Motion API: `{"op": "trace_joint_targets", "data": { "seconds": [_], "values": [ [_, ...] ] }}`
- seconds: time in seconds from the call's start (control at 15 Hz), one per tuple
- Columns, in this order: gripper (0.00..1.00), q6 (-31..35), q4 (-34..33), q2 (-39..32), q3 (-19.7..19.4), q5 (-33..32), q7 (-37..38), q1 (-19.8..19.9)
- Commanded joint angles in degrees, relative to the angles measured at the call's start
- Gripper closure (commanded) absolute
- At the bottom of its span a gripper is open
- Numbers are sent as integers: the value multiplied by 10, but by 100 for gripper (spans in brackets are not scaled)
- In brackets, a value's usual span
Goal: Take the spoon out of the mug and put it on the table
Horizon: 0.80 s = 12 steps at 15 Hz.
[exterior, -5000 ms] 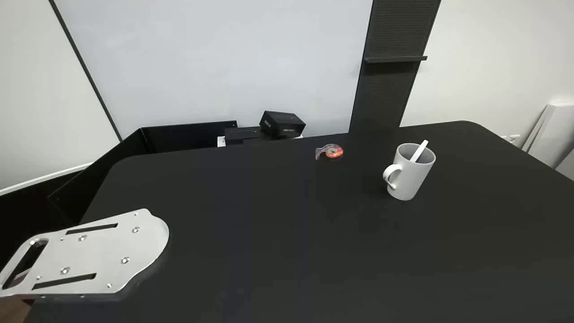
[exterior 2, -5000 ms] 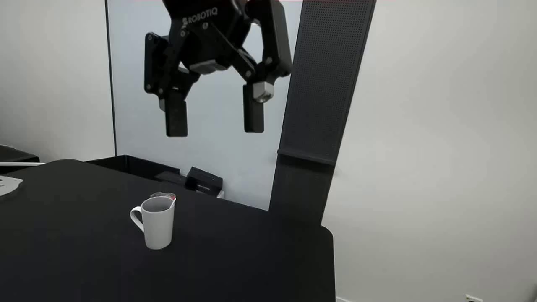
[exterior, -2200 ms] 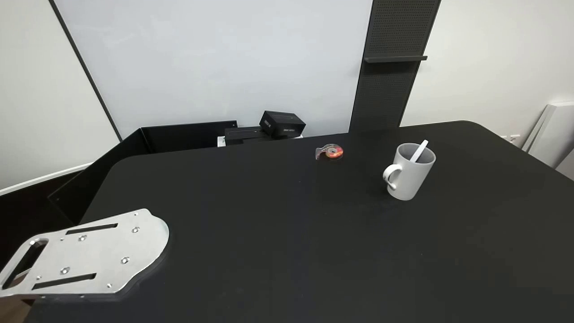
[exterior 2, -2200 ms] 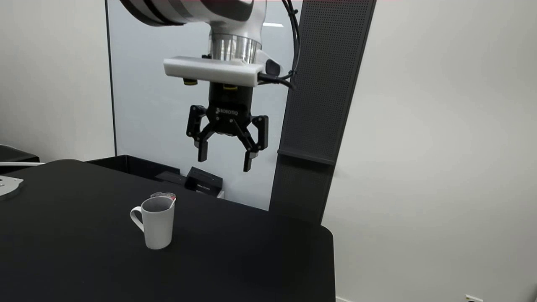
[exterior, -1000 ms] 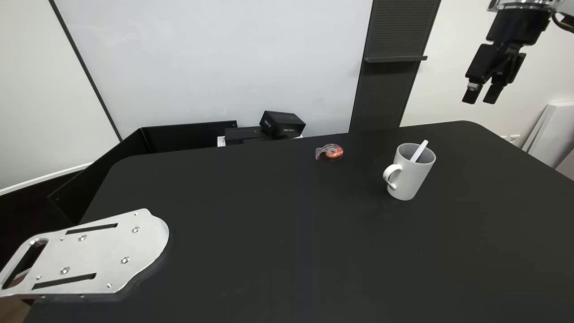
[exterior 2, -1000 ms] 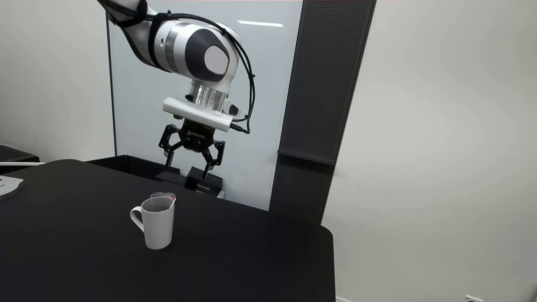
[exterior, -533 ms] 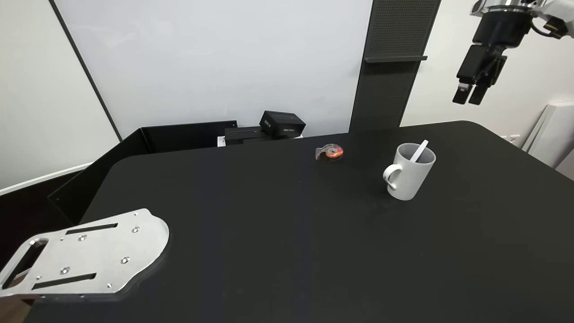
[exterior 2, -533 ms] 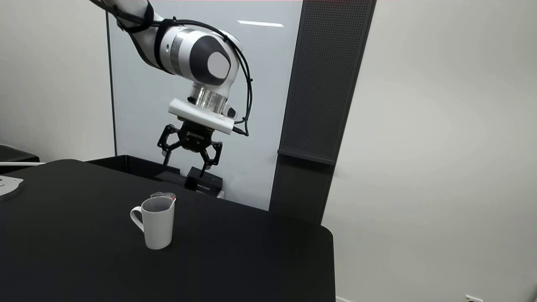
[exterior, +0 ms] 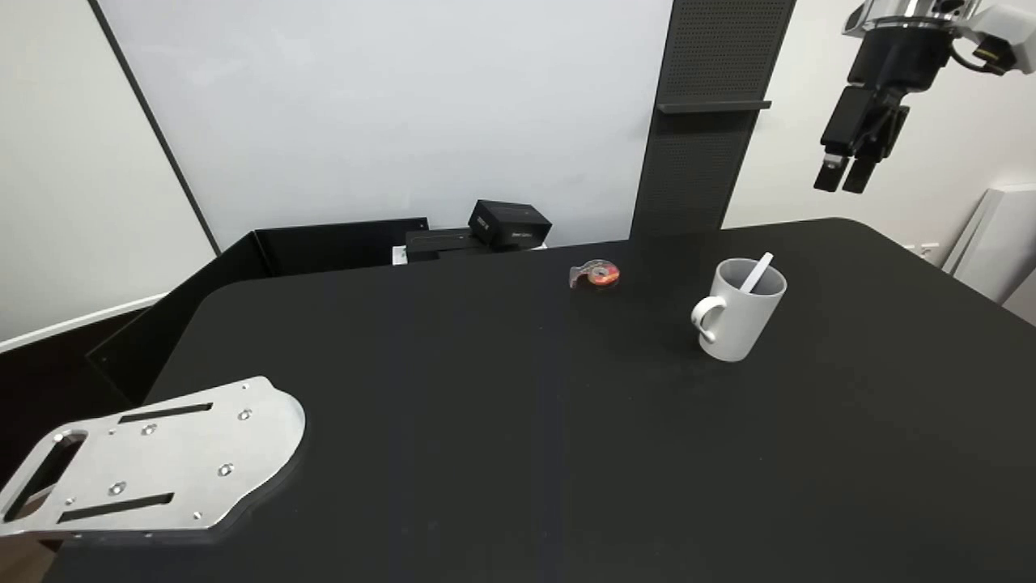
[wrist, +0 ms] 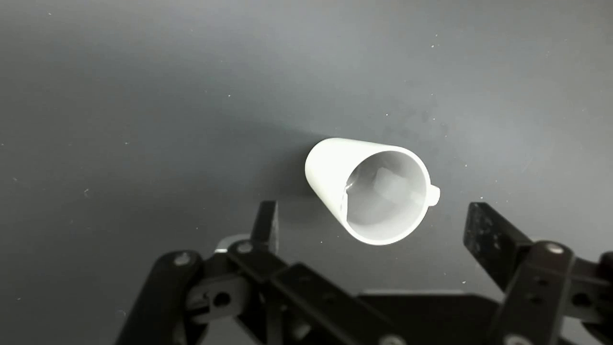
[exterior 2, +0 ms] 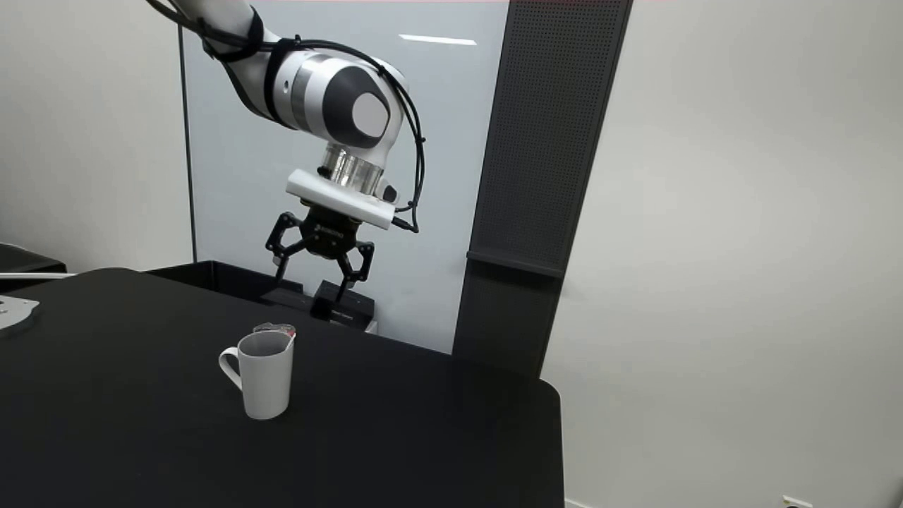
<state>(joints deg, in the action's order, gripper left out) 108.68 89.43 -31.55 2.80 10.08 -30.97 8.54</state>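
above the broad black table [exterior: 486, 453], the gripper [exterior 2: 310, 288] hangs tilted, its two fingers spread wide and holding nothing. lower down and well apart from them the white mug [exterior: 732, 324] stands upright, and in it leans the white spoon [exterior: 756, 274], its free end poking past the rim on the side away from the mug's handle. the step in hand looks like the approach: best to centre on that end rather than the mug's middle, pinch it just above the rim, and draw along the spoon's slant so the mug shouldn't tip. counting down by rough size: one table, one slotted metal plate [exterior: 182, 453], one gripper, one lettered black box [exterior: 508, 225], one mug, one tape dispenser [exterior: 605, 275], one spoon.
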Motion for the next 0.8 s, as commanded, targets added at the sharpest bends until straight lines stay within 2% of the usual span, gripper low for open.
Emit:
{"op": "trace_joint_targets", "data": {
  "seconds": [0.0, 0.13, 0.73],
  "values": [
    [0, -1, -1, 0, 4, -2, 1, 3],
    [0, -2, -1, 0, 4, -2, 1, 3],
    [0, 62, 1, -24, 21, 9, -87, 11]
  ]
}}
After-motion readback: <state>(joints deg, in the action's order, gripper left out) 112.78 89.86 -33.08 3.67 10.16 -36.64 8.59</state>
